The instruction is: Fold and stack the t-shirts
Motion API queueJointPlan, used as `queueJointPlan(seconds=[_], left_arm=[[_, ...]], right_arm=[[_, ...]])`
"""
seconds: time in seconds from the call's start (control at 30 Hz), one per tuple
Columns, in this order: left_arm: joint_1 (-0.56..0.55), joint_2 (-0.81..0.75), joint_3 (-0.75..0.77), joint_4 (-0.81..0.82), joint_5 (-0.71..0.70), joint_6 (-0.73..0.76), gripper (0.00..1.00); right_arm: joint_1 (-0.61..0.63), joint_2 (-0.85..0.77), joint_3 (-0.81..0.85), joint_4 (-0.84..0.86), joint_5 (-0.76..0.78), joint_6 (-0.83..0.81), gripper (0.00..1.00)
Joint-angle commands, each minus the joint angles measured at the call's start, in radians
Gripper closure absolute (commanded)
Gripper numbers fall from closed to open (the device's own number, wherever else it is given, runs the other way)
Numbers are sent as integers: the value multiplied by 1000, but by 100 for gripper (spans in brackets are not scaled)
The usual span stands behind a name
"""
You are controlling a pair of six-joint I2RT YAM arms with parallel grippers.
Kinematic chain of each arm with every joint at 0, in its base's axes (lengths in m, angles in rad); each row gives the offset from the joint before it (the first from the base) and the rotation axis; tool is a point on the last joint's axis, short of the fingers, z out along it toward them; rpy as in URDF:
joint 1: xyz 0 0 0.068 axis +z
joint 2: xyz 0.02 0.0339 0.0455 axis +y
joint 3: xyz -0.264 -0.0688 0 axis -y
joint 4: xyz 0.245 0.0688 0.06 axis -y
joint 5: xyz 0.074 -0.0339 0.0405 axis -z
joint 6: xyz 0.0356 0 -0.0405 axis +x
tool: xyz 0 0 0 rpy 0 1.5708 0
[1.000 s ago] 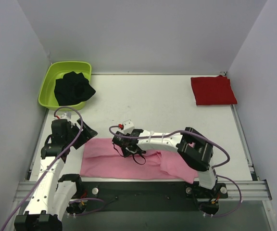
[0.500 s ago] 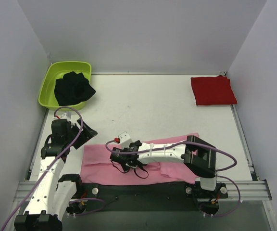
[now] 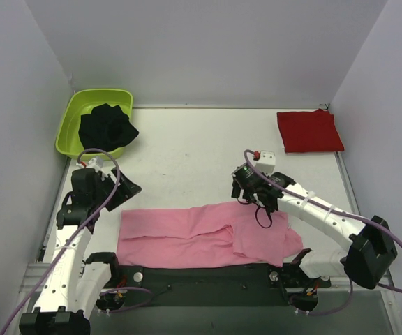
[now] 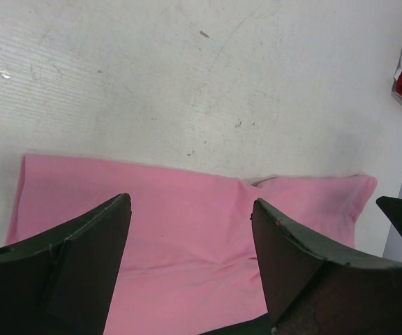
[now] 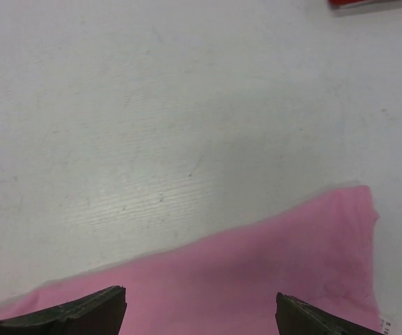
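From above, the left pincer (image 3: 122,190) hangs with its jaws spread wide and nothing in them; the pink shirt (image 3: 187,237) lies just below and to the right of it, stretched as a long band along the near edge of the table (image 3: 187,146). The right pincer (image 3: 245,190) is also open and empty, poised just above the band's far edge near its right end. The red shirt (image 3: 310,130) sits well beyond that pincer, in the far right corner, already a neat square. Far beyond the left pincer stands a green tub (image 3: 72,122) with a dark bundle (image 3: 107,128) in it; whether that is another shirt I cannot tell. In the left wrist view, the left pincer (image 4: 187,209) looks down between its parted fingers (image 4: 82,258) onto pink cloth (image 4: 306,202), not touching it. In the right wrist view, the right pincer (image 5: 201,310) stands over the band's edge (image 5: 278,258), bare table ahead of it. I reckon the job is about half done: red is finished, while pink still needs folding crosswise and setting on the red.
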Motion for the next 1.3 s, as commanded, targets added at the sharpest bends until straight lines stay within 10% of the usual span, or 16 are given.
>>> queueJointPlan(seconds=[0.0, 0.83, 1.27], left_arm=[[1, 6, 62, 17, 19, 29, 21], [1, 75, 78, 49, 19, 37, 21], [20, 132, 109, 43, -1, 67, 21]], right_arm=[[-67, -35, -77, 49, -73, 26, 8], [-356, 111, -237, 319, -309, 79, 0], [-389, 393, -21, 386, -420, 102, 0]])
